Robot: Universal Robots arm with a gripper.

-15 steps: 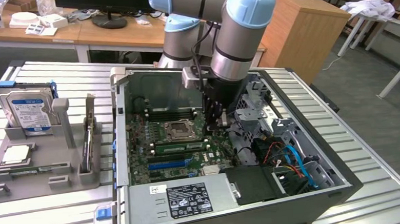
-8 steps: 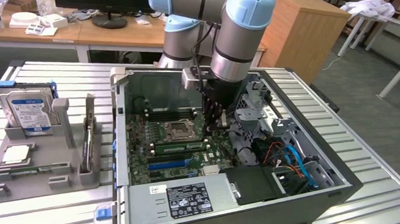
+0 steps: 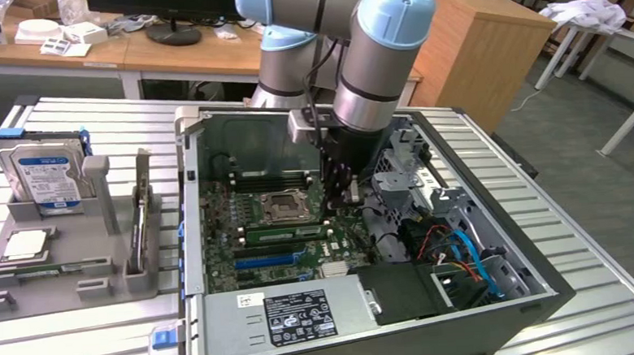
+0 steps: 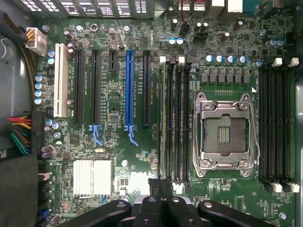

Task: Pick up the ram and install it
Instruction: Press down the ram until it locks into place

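Observation:
The ram (image 4: 164, 118) is a thin green stick seen edge-on, standing in the memory slot farthest from the empty processor socket (image 4: 225, 135) on the motherboard (image 4: 118, 94). In the exterior view the ram (image 3: 282, 232) lies as a green strip just in front of the socket. My gripper (image 4: 160, 185) is shut, its black fingers pressed together over one end of that bank of slots, with nothing visible between them. Seen from the exterior view, the gripper (image 3: 338, 213) reaches down into the open computer case (image 3: 519, 297), right beside the ram's end.
A grey parts tray (image 3: 40, 281) lies at the exterior view's left, holding a blue-labelled hard drive (image 3: 46, 171) and a square silver processor (image 3: 25, 246). Inside the case are the power supply (image 3: 297, 313), coloured cables (image 3: 468, 255), and a further bank of black memory slots (image 4: 277, 123).

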